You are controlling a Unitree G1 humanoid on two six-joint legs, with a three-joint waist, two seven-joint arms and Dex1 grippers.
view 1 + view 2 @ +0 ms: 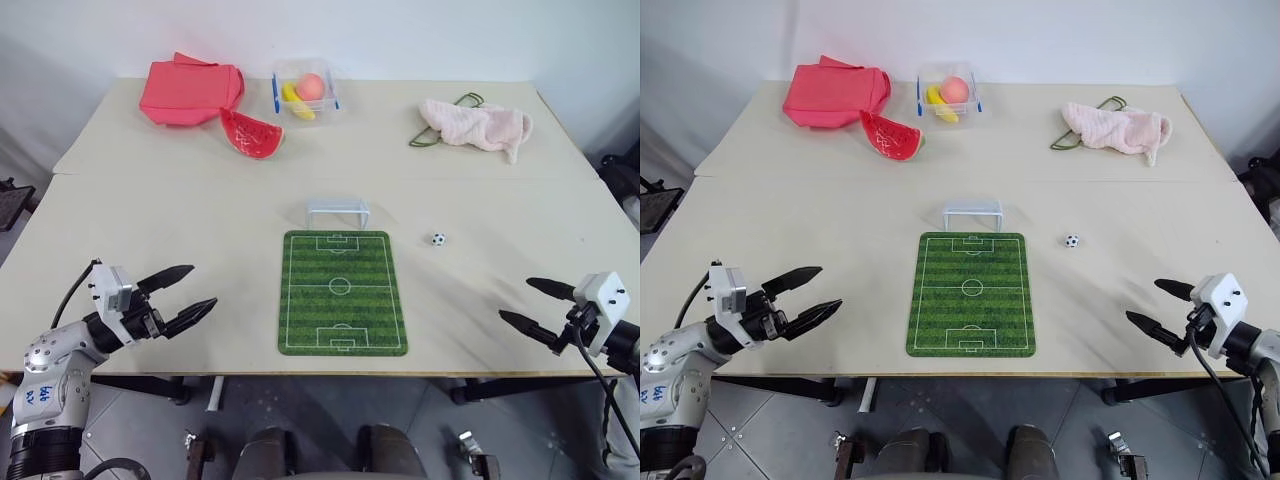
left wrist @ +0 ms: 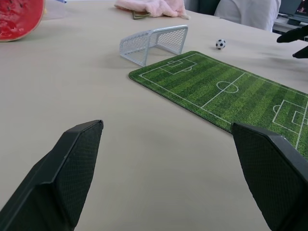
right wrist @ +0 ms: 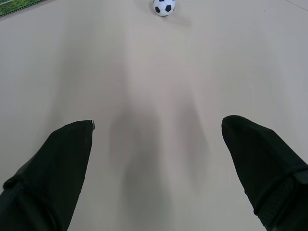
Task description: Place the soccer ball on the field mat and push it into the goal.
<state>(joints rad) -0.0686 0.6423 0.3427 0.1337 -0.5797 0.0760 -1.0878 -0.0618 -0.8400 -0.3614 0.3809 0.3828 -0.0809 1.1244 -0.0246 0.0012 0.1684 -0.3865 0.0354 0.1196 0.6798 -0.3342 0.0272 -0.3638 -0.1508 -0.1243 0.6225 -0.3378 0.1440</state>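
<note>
The tiny black-and-white soccer ball (image 1: 438, 239) rests on the bare table just right of the field mat (image 1: 342, 291), a green striped pitch with white lines lying at the table's front middle. The small white goal (image 1: 338, 211) stands at the mat's far end, its mouth facing the mat. My left gripper (image 1: 196, 293) hovers open over the table's front left, well left of the mat, nothing between its fingers. My right gripper (image 1: 513, 301) is open at the front right, with the ball (image 3: 164, 6) ahead of it and some way off.
At the back of the table lie a folded red cloth (image 1: 190, 92), a watermelon slice (image 1: 250, 133), a clear blue-edged container (image 1: 305, 92) with fruit, and a pink towel (image 1: 478, 125) over a green cord. The table's front edge (image 1: 340, 372) runs just below the mat.
</note>
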